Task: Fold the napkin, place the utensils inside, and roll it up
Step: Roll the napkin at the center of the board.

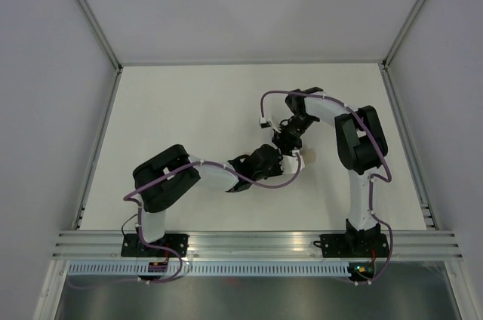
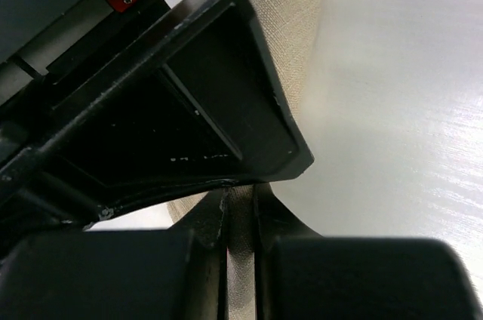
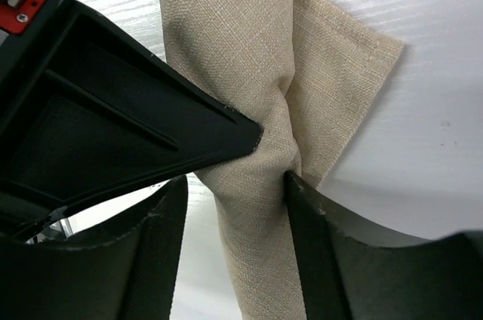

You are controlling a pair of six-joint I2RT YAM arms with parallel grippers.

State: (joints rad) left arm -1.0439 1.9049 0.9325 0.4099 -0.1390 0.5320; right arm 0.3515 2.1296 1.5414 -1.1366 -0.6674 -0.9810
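The beige napkin lies rolled into a narrow bundle on the white table, with one flat corner sticking out to the right. In the top view only a small bit of the napkin shows beside the two wrists. My left gripper is shut, pinching a fold of the napkin. My right gripper is open and straddles the roll; its right finger touches the cloth and its left finger stands apart from it. The fork is hidden.
Both grippers meet at mid table, each crowding the other's wrist view: a black finger fills the left wrist view and another the right. White table has frame rails along its sides.
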